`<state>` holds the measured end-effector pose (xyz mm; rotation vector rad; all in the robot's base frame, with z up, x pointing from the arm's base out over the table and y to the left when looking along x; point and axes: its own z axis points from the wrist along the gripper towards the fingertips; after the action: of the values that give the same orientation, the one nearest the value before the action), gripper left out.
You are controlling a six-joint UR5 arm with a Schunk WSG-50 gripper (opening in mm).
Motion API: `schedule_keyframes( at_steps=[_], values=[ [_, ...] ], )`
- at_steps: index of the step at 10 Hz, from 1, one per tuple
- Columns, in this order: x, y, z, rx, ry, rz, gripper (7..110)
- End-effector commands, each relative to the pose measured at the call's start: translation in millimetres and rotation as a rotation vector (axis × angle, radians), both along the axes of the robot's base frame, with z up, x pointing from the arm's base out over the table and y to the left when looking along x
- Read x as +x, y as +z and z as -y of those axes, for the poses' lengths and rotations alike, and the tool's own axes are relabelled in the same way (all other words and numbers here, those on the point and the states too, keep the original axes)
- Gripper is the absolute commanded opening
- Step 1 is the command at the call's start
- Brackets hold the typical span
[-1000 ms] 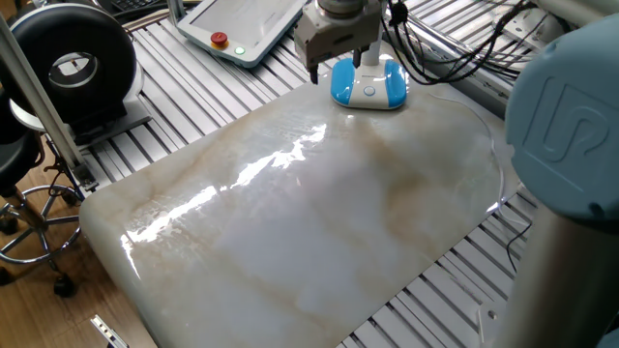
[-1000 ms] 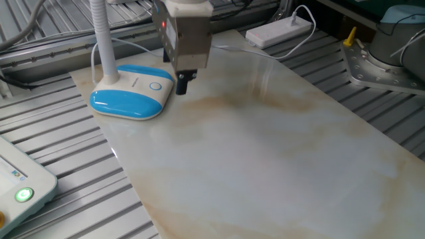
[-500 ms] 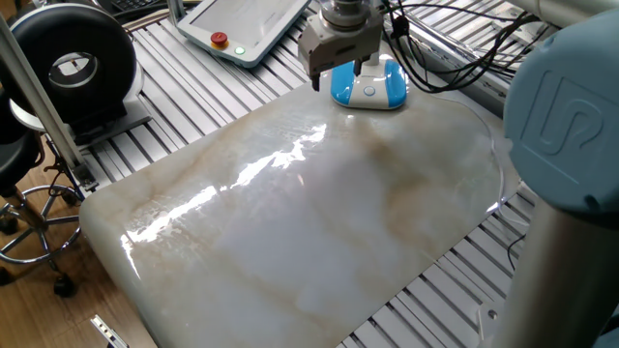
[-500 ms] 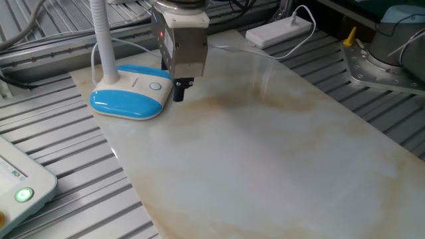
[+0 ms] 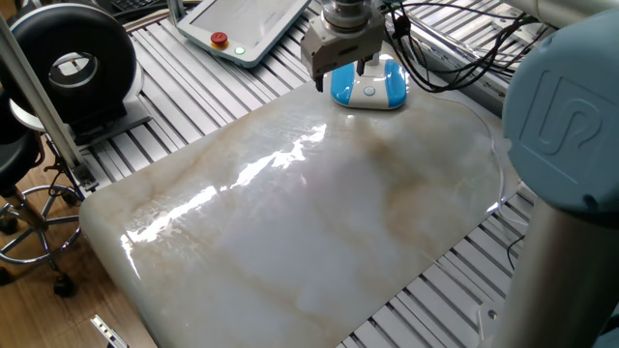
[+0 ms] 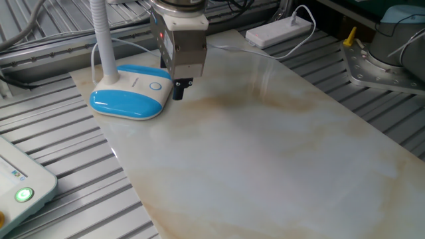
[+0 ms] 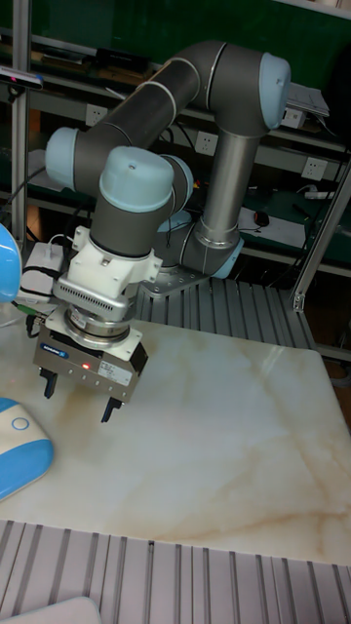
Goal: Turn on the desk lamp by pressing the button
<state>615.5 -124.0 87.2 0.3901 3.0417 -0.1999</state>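
Nearest to us in the other fixed view we see the big, shiny marble-look table top [image 6: 279, 153], pale cream with brown streaks. It lies on a bench of grey metal slats [image 6: 60, 192].

At the far left corner of that shiny top sits the small desk lamp with a rounded bright-blue and white plastic base [image 6: 131, 91]. A slim white neck [image 6: 103, 40] goes up from the back of the base. On the white part of the base we see a small round button [image 6: 155, 85].

Just beside the lamp, on its right in this view, hangs the grey two-finger gripper [image 7: 78, 396] of the robot arm. In the tall fixed view we see its two dark fingers [image 7: 110, 409] pointing down with a wide gap between them, so the gripper is spread apart and holds nothing. One dark fingertip sits well above the table top, near the edge of the lamp base. It does not touch the base. It is not on the button.

Farther back in one fixed view, past the lamp, lies a white flat tablet-like box with a red button [image 5: 247, 24] on the grey slats. A white power strip [image 6: 279, 30] with a thin white cord lies behind the table top.
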Motion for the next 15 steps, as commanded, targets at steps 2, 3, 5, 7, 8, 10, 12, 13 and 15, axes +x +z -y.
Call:
schedule_keyframes(
  at_steps=[2, 3, 5, 7, 8, 10, 12, 13, 15],
  values=[
    [-6.6, 1.7, 10.3, -0.035, -0.035, -0.021, 88],
    [-7.0, 1.8, 10.7, -0.037, -0.036, -0.022, 88],
    [-8.9, 1.1, 6.6, -0.02, -0.028, -0.032, 88],
    [-10.4, 1.0, 6.6, -0.02, -0.021, -0.039, 88],
    [-7.8, -0.6, 5.7, -0.017, -0.014, -0.037, 88],
    [-1.0, -5.9, 4.4, -0.015, 0.002, -0.03, 88],
    [4.2, -8.2, 6.4, -0.018, 0.009, -0.014, 88],
    [6.3, -8.9, 10.5, -0.031, 0.016, -0.009, 88],
    [9.5, -16.1, 15.8, -0.03, 0.022, -0.004, 88]
  ],
)
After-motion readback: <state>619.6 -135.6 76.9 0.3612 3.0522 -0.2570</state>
